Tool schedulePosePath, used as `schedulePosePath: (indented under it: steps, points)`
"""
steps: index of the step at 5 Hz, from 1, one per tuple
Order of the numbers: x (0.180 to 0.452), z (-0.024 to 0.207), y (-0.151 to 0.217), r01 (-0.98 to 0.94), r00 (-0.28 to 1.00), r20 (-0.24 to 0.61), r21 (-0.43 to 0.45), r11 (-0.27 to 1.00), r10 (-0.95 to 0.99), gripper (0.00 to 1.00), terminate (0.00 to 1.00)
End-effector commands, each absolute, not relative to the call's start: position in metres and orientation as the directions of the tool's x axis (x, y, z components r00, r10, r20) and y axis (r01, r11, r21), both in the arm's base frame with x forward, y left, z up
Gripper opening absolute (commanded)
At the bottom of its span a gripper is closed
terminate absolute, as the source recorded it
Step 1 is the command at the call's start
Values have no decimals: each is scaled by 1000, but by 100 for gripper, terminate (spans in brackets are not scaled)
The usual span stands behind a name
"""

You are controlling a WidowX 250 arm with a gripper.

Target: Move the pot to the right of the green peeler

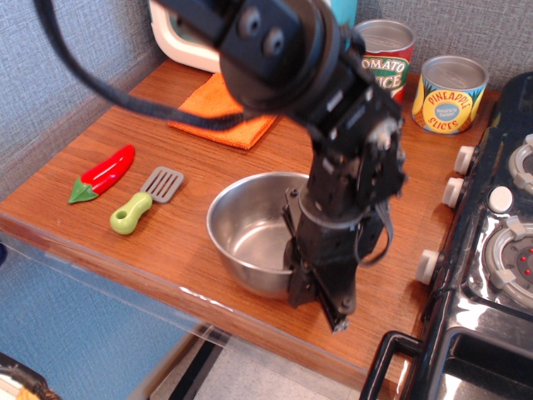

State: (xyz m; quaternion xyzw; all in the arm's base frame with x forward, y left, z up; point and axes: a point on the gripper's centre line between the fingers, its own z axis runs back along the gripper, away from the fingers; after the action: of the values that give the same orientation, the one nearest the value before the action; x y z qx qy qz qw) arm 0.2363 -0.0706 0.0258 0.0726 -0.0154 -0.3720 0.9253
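Observation:
The pot is a shiny steel bowl near the front edge of the wooden counter, to the right of the green peeler. The peeler lies flat with its light-green handle toward the front and its grey slotted head toward the back. My black gripper points down at the pot's right rim and appears shut on that rim. The fingertips are partly hidden by the gripper body. Whether the pot rests on the counter or hangs just above it cannot be told.
A red chili lies left of the peeler. An orange cloth lies at the back, with a toy appliance behind it. A tomato sauce can and a pineapple can stand at the back right. A black stove borders the right.

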Motion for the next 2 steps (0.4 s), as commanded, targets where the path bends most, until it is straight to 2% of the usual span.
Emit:
schedulePosePath:
  steps: [1, 2]
  points:
    - [231, 32, -51, 664, 742, -19, 154, 732, -670, 100, 0]
    - [235, 38, -50, 653, 752, -8, 150, 742, -660, 100, 0]
